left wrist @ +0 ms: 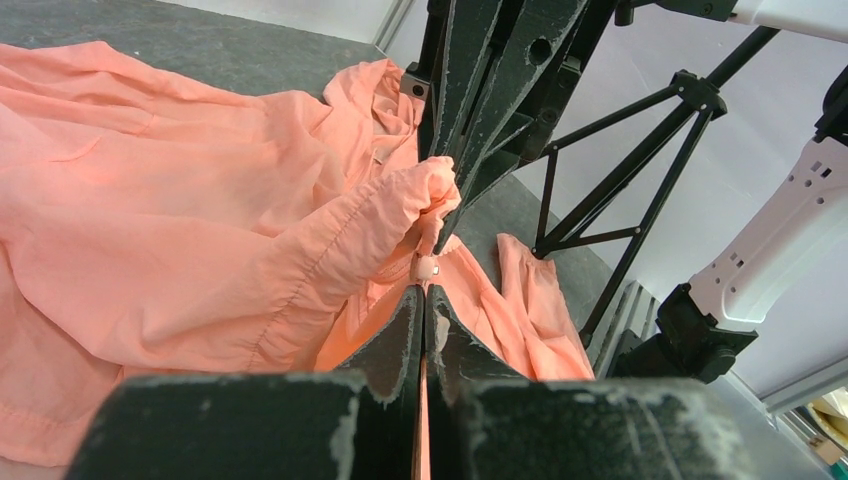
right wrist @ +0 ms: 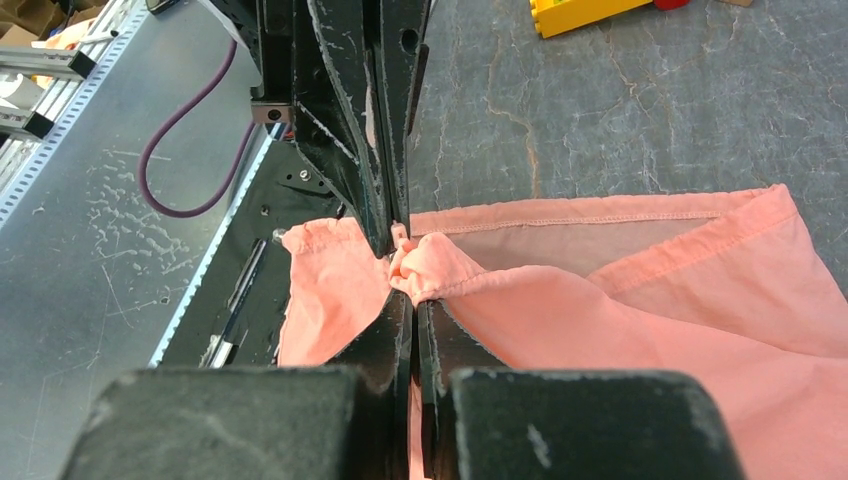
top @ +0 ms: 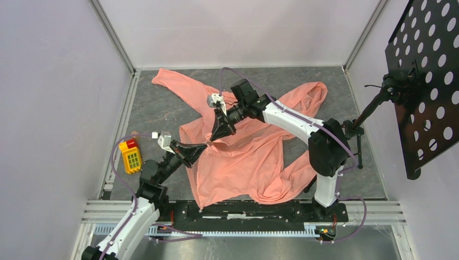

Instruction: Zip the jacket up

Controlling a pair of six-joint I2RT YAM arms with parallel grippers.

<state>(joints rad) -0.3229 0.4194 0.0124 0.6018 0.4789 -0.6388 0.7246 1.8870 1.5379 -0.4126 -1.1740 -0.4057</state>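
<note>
Pressed together, the black two-finger left gripper [left wrist: 422, 295] and right gripper [right wrist: 414, 300] each pinched a bunched edge of the thin salmon-pink hooded jacket [top: 243, 157], crumpled on the grey table [top: 162, 105]. Zipping well likely needed one holding the fabric taut while the other drew the slider straight.

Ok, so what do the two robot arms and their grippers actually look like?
Both look alike. The left arm and right arm have white shells between chunky black joints, with a thin purple cable looping along each. The left gripper and right gripper have flat black tapered fingers, scuffed pale at the edges.
</note>
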